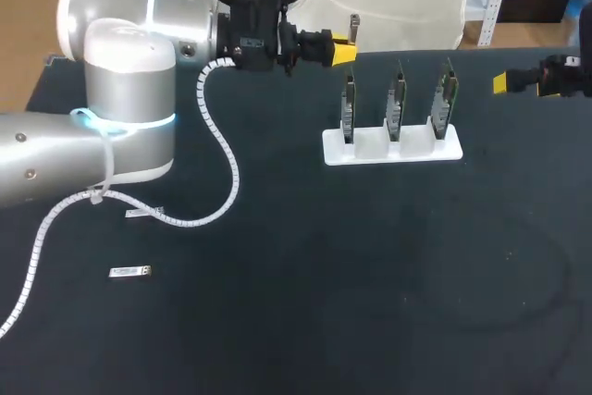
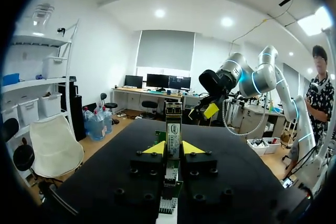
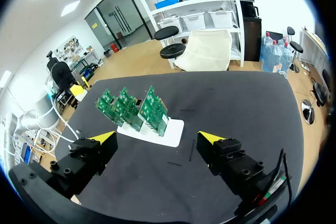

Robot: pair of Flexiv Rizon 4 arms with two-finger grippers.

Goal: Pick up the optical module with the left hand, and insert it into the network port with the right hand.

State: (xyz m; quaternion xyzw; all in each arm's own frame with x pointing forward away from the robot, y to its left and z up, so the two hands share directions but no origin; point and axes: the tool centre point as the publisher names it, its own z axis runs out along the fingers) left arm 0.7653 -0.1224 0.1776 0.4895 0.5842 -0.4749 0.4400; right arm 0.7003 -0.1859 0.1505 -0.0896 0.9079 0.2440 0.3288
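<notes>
— Black table (image 1: 324, 302), lab bench, from where I stand: white stand (image 1: 388, 150) at the far middle w/ three green boards (image 1: 396, 104) upright in a row. Where's the module?

— Two of them, small and silver, flat on the near-left side, well apart from the stand. First module (image 1: 129, 272) lies alone. Second module (image 1: 143, 214) sits farther back, just beside the white coiled cable (image 1: 227, 164) that hangs from the left arm (image 1: 120, 99). Neither is in a gripper.

— Left gripper?

— Left gripper (image 1: 340, 51) (image 2: 174, 148) hangs over the table's far side, near the leftmost board, pointing toward the right side. Fingers narrow, a slim gap btw the yellow tips, a third module gripped. In its wrist view the module shows in that gap.

— And the other?

— Right gripper (image 1: 504, 83) (image 3: 157, 138) is at the far right, well apart from the stand, spread wide, empty. Its wrist view has stand and boards ahead, btw the open fingers.
</notes>
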